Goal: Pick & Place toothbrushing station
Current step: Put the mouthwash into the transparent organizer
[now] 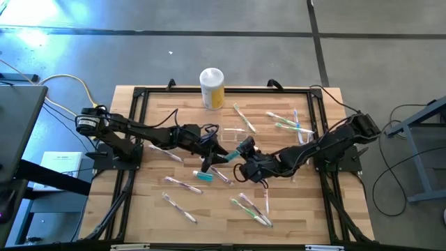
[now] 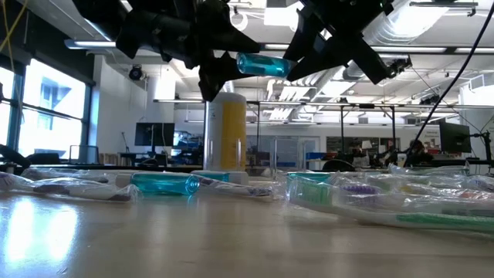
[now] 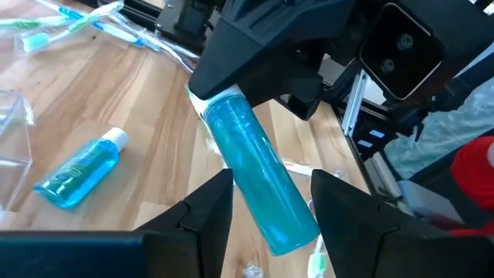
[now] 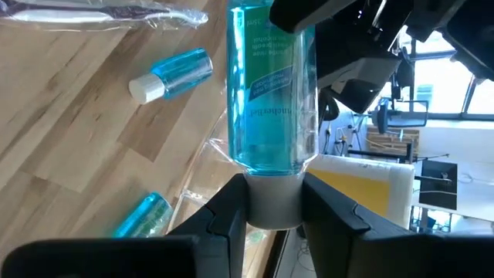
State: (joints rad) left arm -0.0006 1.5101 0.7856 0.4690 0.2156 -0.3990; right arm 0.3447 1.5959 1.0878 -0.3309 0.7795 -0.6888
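One clear boxy toothbrushing station (image 3: 14, 147), tabletop.

Both arms stretched low from their table-edge bases toward the middle, wrists nearly meeting above the centre, lifted clear of the surface. Left gripper (image 1: 221, 155) angled toward the right arm, fingers (image 3: 207, 208) parted on either side of the body of a blue bottle (image 3: 258, 181), whether pressing on it not clear. Right gripper (image 1: 242, 155) facing back toward the left, fingers (image 4: 230, 208) closed on that bottle's white cap end.
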